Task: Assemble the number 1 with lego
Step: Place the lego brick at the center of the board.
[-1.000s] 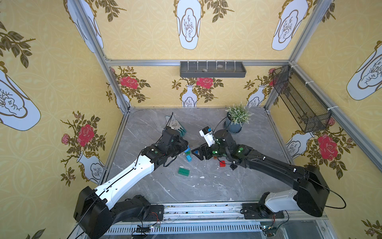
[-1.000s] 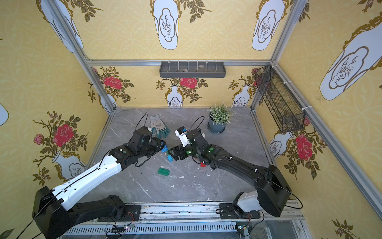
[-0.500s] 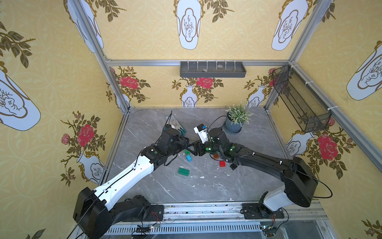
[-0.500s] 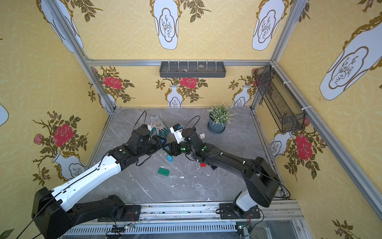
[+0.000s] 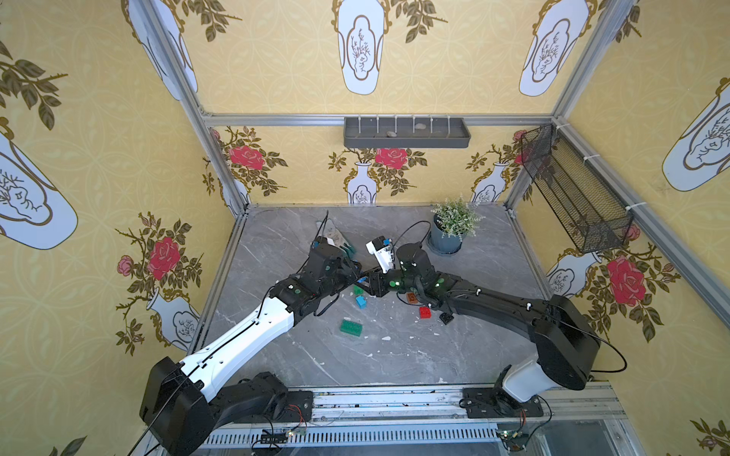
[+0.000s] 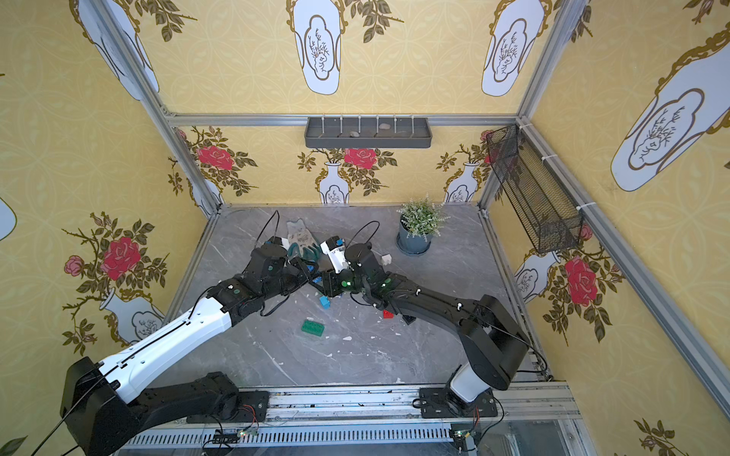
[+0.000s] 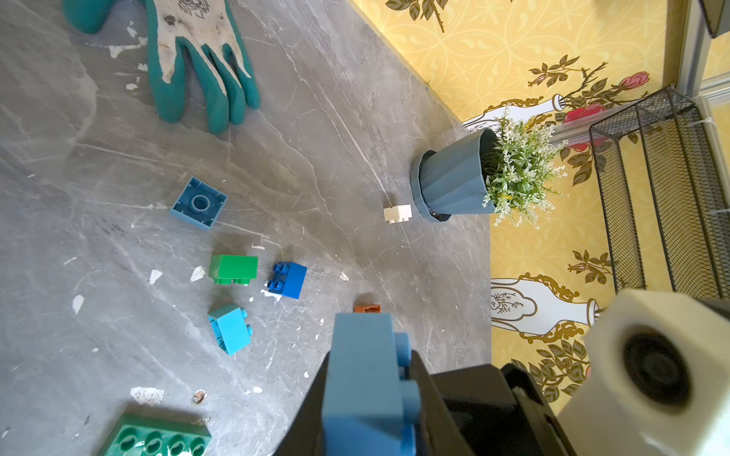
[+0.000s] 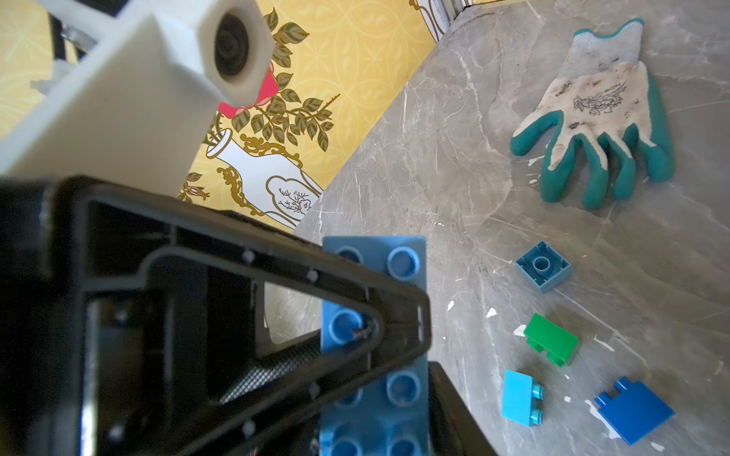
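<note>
A long blue lego brick [image 7: 359, 343] hangs above the table's middle, with my left gripper [image 7: 367, 379] shut on its studded top and underside. My right gripper [image 8: 375, 395] meets it head-on and is closing on the same brick [image 8: 403, 260] across its studded width. In a top view both grippers [image 5: 357, 276] [image 5: 366, 281] touch tips. Loose lego lies below: a long green brick [image 5: 350, 327], and light blue [image 5: 360, 302], green [image 7: 233, 269], dark blue [image 7: 288, 279], red [image 5: 425, 312], black [image 5: 446, 318], orange-brown [image 5: 411, 297] and white [image 7: 397, 214] squares. An upside-down blue square [image 7: 199, 203] lies nearby.
A teal and white glove [image 7: 197, 59] lies behind the grippers. A potted plant [image 5: 446, 237] stands at the back right. A wire basket [image 5: 572, 193] hangs on the right wall and a grey shelf [image 5: 407, 132] on the back wall. White flecks dot the table.
My right gripper has moved left to meet the left gripper and its jaws have narrowed onto the long blue brick. The left gripper has stayed shut on the brick.
</note>
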`<state>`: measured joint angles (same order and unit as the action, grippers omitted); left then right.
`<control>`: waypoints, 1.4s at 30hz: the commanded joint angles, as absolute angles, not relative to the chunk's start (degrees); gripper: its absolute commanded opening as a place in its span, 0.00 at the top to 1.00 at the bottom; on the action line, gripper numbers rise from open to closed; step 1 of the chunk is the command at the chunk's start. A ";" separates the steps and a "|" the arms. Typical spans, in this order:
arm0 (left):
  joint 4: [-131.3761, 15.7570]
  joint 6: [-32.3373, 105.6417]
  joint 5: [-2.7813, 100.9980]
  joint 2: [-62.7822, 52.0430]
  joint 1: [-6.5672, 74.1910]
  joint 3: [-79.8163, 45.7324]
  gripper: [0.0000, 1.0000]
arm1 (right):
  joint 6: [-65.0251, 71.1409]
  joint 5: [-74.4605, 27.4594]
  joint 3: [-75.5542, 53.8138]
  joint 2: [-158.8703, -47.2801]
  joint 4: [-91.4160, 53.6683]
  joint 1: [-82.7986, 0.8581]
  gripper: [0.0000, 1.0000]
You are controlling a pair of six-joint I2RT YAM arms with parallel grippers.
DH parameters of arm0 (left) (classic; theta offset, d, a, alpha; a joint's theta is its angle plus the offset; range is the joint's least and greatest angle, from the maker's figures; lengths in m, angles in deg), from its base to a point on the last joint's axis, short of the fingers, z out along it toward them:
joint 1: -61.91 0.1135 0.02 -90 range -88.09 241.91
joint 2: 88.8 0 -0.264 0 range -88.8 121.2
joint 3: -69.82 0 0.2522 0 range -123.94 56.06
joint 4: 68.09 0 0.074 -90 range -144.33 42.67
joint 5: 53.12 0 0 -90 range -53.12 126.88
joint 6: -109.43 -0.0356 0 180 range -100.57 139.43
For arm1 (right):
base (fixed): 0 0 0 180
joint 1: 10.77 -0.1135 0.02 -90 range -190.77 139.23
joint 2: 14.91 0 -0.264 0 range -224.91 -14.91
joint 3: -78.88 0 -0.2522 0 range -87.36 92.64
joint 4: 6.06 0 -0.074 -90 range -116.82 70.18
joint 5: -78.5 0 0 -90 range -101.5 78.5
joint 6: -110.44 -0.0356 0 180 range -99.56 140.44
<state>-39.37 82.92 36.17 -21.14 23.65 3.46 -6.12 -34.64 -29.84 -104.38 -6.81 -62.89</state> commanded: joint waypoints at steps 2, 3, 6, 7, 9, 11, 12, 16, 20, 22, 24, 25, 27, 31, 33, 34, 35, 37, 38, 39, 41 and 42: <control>-41.43 82.54 37.41 -21.35 23.58 4.18 0.95 | -6.44 -34.44 -29.45 -104.74 -3.64 -62.83 0.67; -41.45 82.54 37.41 -21.21 23.58 4.29 0.95 | -6.36 -34.44 -29.49 -104.69 -3.44 -62.84 0.69; -41.86 82.54 37.57 -21.28 23.59 4.46 0.92 | -6.15 -34.44 -30.21 -104.32 -2.44 -62.58 0.75; -42.06 82.41 37.67 -21.22 23.60 4.56 0.87 | -6.10 -34.44 -30.53 -104.13 -2.06 -62.51 0.78; -42.73 81.84 37.67 -21.45 23.58 4.78 0.59 | -5.79 -34.44 -31.08 -103.87 -1.59 -62.36 0.81; -43.69 81.19 37.52 -21.85 23.59 5.32 0.32 | -5.19 -34.27 -31.65 -103.63 -1.53 -62.18 0.83; -44.07 80.73 36.98 -22.42 23.55 5.64 0.24 | -4.37 -34.27 -32.07 -103.43 -1.71 -61.90 0.84; -41.53 80.09 30.06 -27.03 23.59 6.24 0.10 | 0.19 -35.33 -35.49 -100.67 -3.10 -59.34 0.85; -38.26 80.16 23.92 -31.64 23.76 7.75 0.07 | 16.21 -35.65 -38.73 -96.40 -10.70 -57.47 0.87; -37.13 80.29 23.54 -33.05 24.54 8.79 0.07 | 27.39 -35.72 -38.08 -95.13 -19.47 -57.40 0.87; -36.09 81.64 24.68 -33.71 25.75 9.93 0.07 | 37.30 -36.55 -37.49 -94.73 -27.03 -57.50 0.87; -35.98 82.19 25.30 -34.07 26.27 10.72 0.07 | 41.76 -37.37 -37.43 -94.60 -30.52 -57.65 0.87; -36.05 83.24 25.91 -34.74 27.03 12.05 0.06 | 47.92 -37.69 -37.90 -94.68 -35.09 -58.19 0.87; -35.73 85.10 26.53 -35.70 28.02 14.16 0.07 | 52.71 -37.92 -38.75 -96.21 -39.25 -58.69 0.87; -35.52 85.66 26.62 -35.89 28.29 14.74 0.06 | 53.97 -37.16 -38.83 -97.87 -40.08 -59.44 0.87; -35.49 85.86 26.76 -35.97 28.41 15.09 0.06 | 54.49 -36.84 -38.81 -98.91 -40.50 -59.84 0.87; -35.44 86.09 26.71 -36.06 28.50 15.24 0.06 | 54.80 -36.81 -38.77 -99.72 -40.52 -60.15 0.87; -35.50 86.32 26.74 -36.15 28.68 15.63 0.06 | 54.93 -36.81 -38.61 -101.43 -40.18 -60.56 0.87; -35.43 86.32 26.80 -36.15 28.82 15.77 0.06 | 54.90 -36.81 -38.44 -102.49 -39.98 -60.69 0.87; -35.37 86.32 26.83 -36.15 28.91 15.86 0.06 | 54.94 -36.82 -38.27 -103.26 -39.97 -60.81 0.86; -35.26 86.40 27.03 -36.17 29.26 15.98 0.06 | 55.20 -36.81 -38.01 -104.90 -39.88 -61.04 0.86; -35.12 86.40 27.17 -36.15 29.45 16.11 0.06 | 55.43 -36.85 -37.97 -105.79 -39.85 -61.07 0.85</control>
